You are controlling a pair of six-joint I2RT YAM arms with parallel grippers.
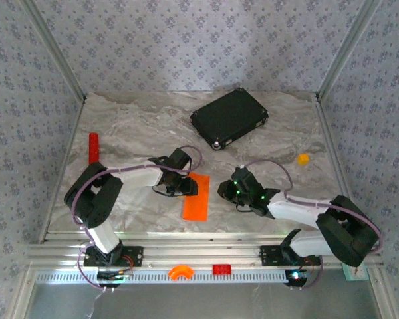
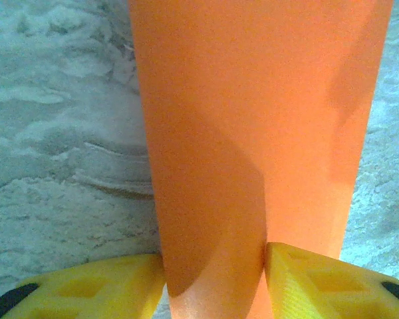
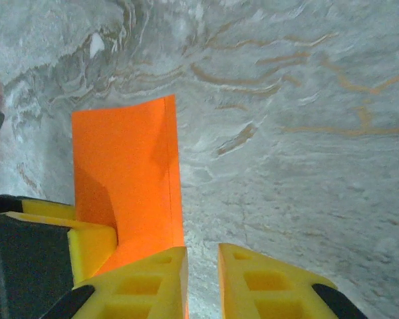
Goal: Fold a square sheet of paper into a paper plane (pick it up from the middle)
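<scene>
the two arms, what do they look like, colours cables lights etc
Both the left arm and right arm have bulky black joint housings joined by white links, with a pale lilac cable looping along each. The right arm's wrist shows small green lights. The left tool and right tool each end in blocky yellow fingers with recessed pockets and black patches.

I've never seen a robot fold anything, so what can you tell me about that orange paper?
The orange paper is thin, bright and matte, apparently folded into a long narrow strip, bent lengthwise. It lies on the marbled table, the left gripper's yellow fingers resting on it, part open. The right gripper, jaws slightly apart and empty, sits beside its long edge.
</scene>
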